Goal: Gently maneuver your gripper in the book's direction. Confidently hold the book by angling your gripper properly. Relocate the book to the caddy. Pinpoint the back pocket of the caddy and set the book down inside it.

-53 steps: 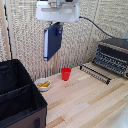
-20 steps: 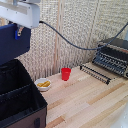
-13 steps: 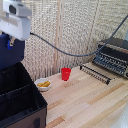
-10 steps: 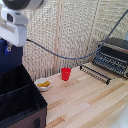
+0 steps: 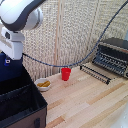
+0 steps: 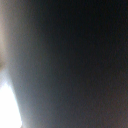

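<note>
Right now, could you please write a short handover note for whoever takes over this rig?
Gripper: at the exterior view's left edge, over the caddy; fingers hidden, so open or shut cannot be told.
Book: dark navy, upright below the gripper head, at the far side of the caddy. Whether it already rests inside the back pocket is unclear.
Wrist view: dark blur, no help.
Done: book carried to the caddy.
Left: confirm it is seated in the back pocket, release, withdraw.

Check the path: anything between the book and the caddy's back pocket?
Nothing visible does. The book hangs from the claw with its lower part already inside the caddy, at the exterior view's left edge. The back pocket below shows open. The wrist view is too dark to confirm.
</note>
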